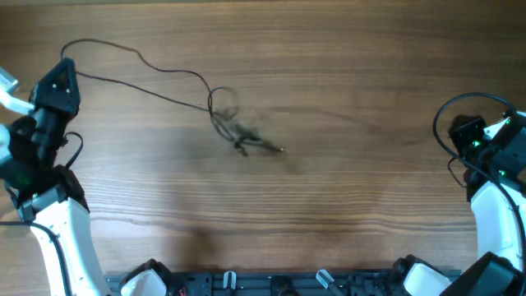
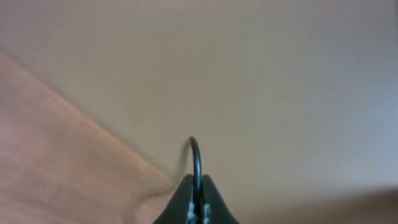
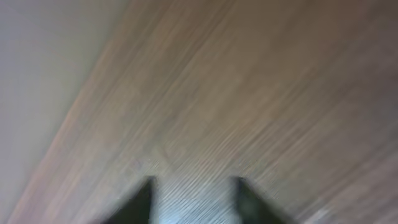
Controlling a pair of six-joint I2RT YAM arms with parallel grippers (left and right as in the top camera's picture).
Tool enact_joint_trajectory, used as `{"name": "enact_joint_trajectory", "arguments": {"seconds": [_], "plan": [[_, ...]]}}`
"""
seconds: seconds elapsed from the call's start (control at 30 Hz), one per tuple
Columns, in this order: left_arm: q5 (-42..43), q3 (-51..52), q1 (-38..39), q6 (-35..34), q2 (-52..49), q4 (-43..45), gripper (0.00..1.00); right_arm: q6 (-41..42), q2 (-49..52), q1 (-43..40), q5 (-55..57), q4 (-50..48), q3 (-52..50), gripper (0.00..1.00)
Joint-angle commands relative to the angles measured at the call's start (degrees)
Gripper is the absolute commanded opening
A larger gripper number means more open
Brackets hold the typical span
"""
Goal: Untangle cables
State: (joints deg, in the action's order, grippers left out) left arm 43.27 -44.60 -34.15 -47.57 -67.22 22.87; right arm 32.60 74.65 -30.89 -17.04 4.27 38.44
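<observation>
Thin black cables [image 1: 234, 123] lie bunched in a small knot left of the table's middle. One long strand [image 1: 131, 56] runs from the knot up and left to my left gripper [image 1: 64, 66] at the far left edge. That gripper [image 2: 196, 186] is shut on the strand, which loops up between its fingertips [image 2: 196, 155] in the left wrist view. My right gripper [image 1: 460, 131] is at the far right edge, far from the knot. It is open and empty [image 3: 194, 190] over bare wood.
The wooden table [image 1: 362, 189] fills the overhead view. The arms' thicker black cables [image 1: 448, 111] loop by the right arm. The arm bases [image 1: 271, 284] sit along the front edge. The table's edge [image 2: 112, 134] shows in the left wrist view.
</observation>
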Motion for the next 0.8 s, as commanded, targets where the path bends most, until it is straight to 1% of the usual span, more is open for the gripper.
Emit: {"name": "enact_joint_trajectory", "arguments": {"seconds": [0.0,0.03,0.1,0.13,0.2,0.27,0.3,0.33,0.37,0.43,0.5,0.53,0.57,0.63,0.67,0.73,0.77], "plan": [[0.7,-0.4,5.9,-0.6,-0.9,-6.1,0.04,-5.0,-0.6,1.0,-11.6,-0.2,0.2,1.00],[2.8,-0.4,13.3,0.9,-2.4,-7.7,0.04,-7.7,-0.6,2.7,-18.3,-1.3,0.2,1.00],[2.7,-0.4,20.3,2.6,-3.5,-7.0,0.04,-10.3,-0.6,5.5,-25.5,-2.8,0.2,1.00],[2.3,-0.4,25.3,2.6,-4.2,-4.1,0.04,-10.3,-0.6,8.4,-28.2,-3.2,0.2,1.00],[1.6,-0.4,32.2,2.6,-4.4,6.6,0.04,-10.4,-0.6,16.2,-29.4,-3.3,0.2,1.00],[-2.0,-0.4,35.7,0.9,-4.4,18.1,0.04,-10.4,-0.6,24.3,-29.3,-4.5,0.2,1.00],[-4.1,-0.4,36.7,-1.3,-4.4,22.5,0.04,-11.5,-0.6,28.0,-29.2,-5.5,0.2,1.00],[-5.2,-0.4,37.2,-2.9,-4.4,24.9,0.04,-12.4,-0.6,31.2,-28.2,-6.4,0.2,1.00],[-6.3,-0.4,38.0,-4.9,-4.4,27.7,0.04,-13.0,-0.6,37.1,-23.1,-7.3,0.2,1.00],[-6.3,-0.4,39.8,-7.4,-4.4,30.4,0.04,-13.0,0.2,45.5,-14.5,-9.0,0.2,1.00],[-6.3,-0.4,41.8,-9.7,-4.3,32.2,0.04,-12.9,2.1,51.8,-12.5,-14.4,0.2,1.00],[-6.3,-0.4,42.9,-10.3,-4.3,33.0,0.04,-12.9,3.7,55.3,-11.3,-19.5,0.2,1.00],[-6.8,-0.4,44.2,-11.4,-4.3,33.7,0.04,-12.3,5.0,57.2,-9.3,-22.5,0.2,1.00],[-8.0,-0.4,46.1,-13.3,-4.3,34.7,0.04,-7.5,8.7,60.4,-2.0,-29.6,0.2,0.99],[-8.4,-0.4,46.8,-13.9,-4.3,35.5,0.04,-6.7,10.0,61.1,-1.8,-32.4,0.2,0.98],[-9.5,-0.4,49.0,-14.9,-4.3,37.0,0.04,-3.5,14.7,62.6,-1.7,-41.2,0.3,0.95],[-9.5,-0.6,49.7,-15.4,-4.3,37.0,0.04,-2.4,16.3,62.9,-0.1,-42.3,0.3,0.94]]}}
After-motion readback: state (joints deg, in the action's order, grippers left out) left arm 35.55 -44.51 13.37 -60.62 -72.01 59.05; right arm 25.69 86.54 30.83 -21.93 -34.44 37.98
